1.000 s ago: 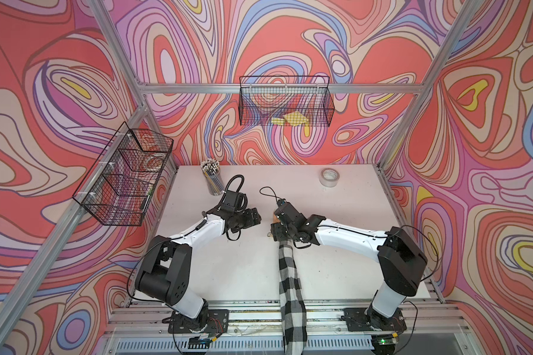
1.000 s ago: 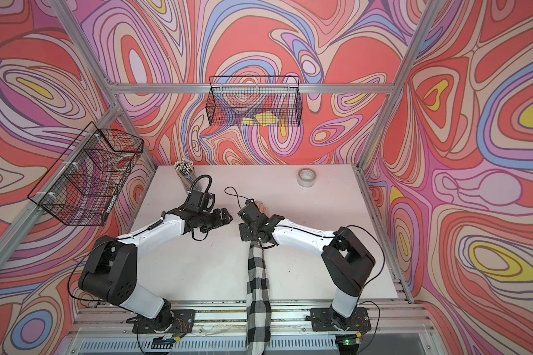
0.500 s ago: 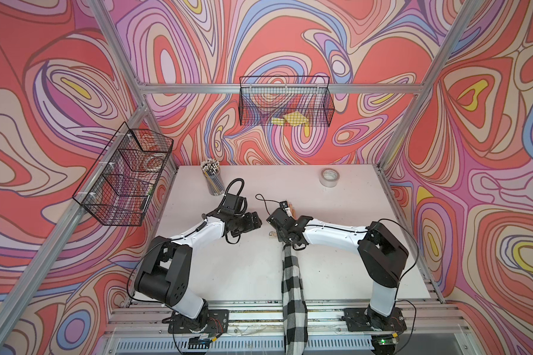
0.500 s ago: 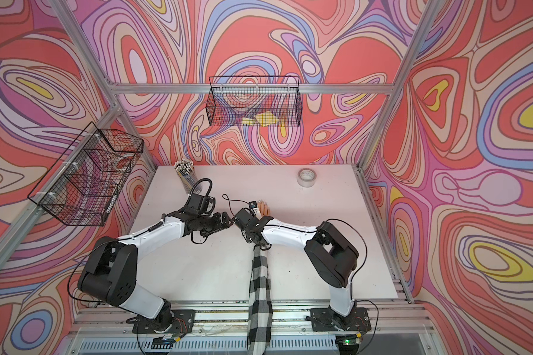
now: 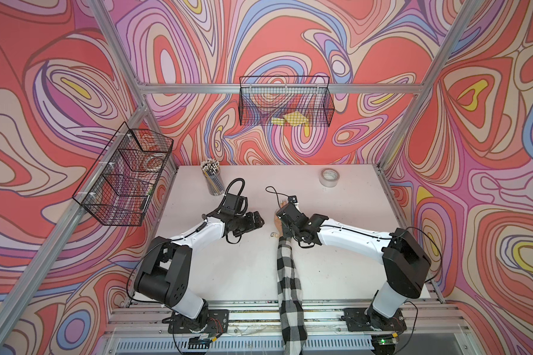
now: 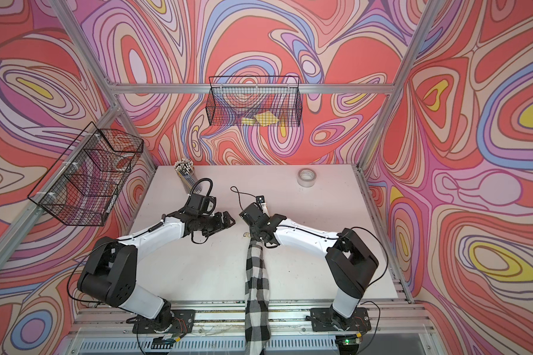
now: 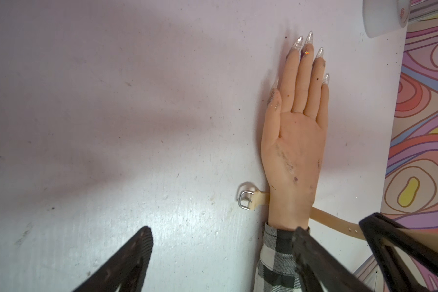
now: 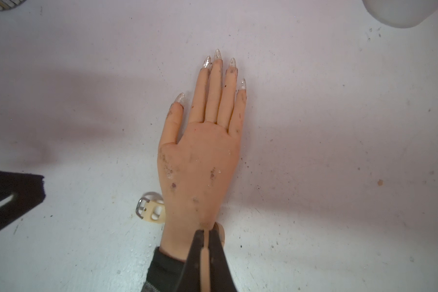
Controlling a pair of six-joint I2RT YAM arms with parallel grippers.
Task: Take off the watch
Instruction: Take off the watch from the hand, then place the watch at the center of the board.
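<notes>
A mannequin hand (image 8: 200, 161) in a black-and-white checked sleeve (image 5: 286, 276) lies flat on the table. The watch shows as a cream-beige strap passing under its wrist. The metal buckle end (image 7: 247, 199) (image 8: 149, 208) sticks out on the thumb side, and shows small in both top views (image 5: 274, 235) (image 6: 246, 235). My right gripper (image 8: 208, 231) (image 5: 285, 235) is over the wrist, shut on the strap's free end (image 7: 339, 225). My left gripper (image 7: 223, 228) (image 5: 259, 221) stands open a short way to the left of the hand, holding nothing. The watch face is hidden.
A grey tape roll (image 5: 330, 177) sits at the back right of the table, and a cup of pencils (image 5: 211, 178) at the back left. Wire baskets hang on the back wall (image 5: 285, 104) and the left wall (image 5: 126, 175).
My right gripper has gone from open to shut on the watch strap at the wrist, and its arm has shifted a little. The left arm has stayed put.
</notes>
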